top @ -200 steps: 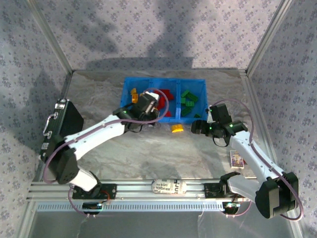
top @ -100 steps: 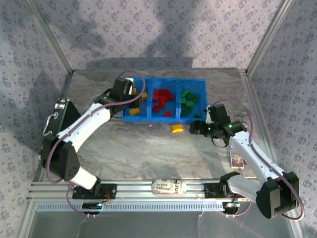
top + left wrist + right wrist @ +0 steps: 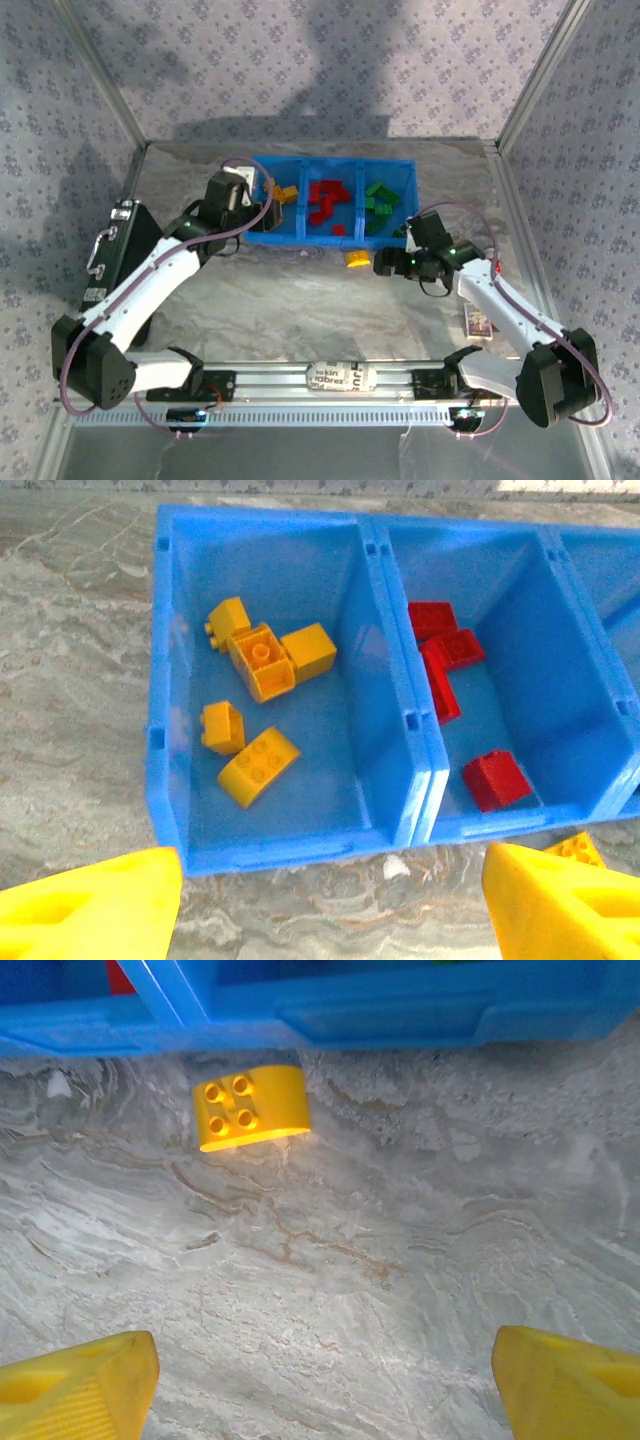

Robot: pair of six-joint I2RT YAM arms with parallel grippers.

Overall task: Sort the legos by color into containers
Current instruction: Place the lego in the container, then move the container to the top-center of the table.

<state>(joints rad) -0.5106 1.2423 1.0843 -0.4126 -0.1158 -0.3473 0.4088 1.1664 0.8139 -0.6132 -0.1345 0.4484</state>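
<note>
Nearly done. Blue bin (image 3: pixel 330 160): left compartment holds yellow bricks (image 3: pixel 262 662), middle holds red bricks (image 3: pixel 448 648), right holds green bricks (image 3: pixel 380 201); no mixed colours that I can make out. One stray yellow brick (image 3: pixel 250 1107) lies studs-up on the table (image 3: pixel 420 1260), just in front of the bin's near wall, about level with the middle-right divider. Left gripper (image 3: pixel 330 890) hovers before the bin's left compartment, fingers spread, empty. Right gripper (image 3: pixel 325 1380) near the stray, fingers spread, empty. Left to do, by my reckoning: that one brick into the left compartment.

White arms (image 3: pixel 150 272), black joints (image 3: pixel 97 368), purple cables (image 3: pixel 63 372), yellow fingers (image 3: pixel 90 905)
</note>
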